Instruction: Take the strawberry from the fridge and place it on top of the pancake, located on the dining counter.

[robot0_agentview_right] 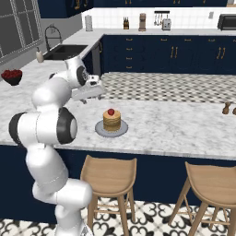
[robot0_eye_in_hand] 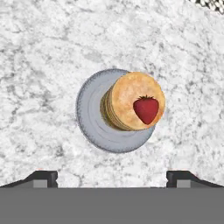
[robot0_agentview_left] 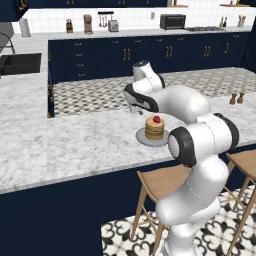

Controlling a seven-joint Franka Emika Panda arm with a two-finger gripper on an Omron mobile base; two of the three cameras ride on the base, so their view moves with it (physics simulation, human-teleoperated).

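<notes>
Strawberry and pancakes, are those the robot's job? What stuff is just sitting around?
For the job:
strawberry, lying on top
pancake
grey plate
dining counter

Just lying about:
wooden stools
bowl of red fruit
toaster oven
sink

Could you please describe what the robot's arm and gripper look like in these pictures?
The arm is glossy white, built of rounded, bulbous segments with dark bands at the joints. The gripper has two small dark, blocky fingertips. No cables or markings are visible.
</notes>
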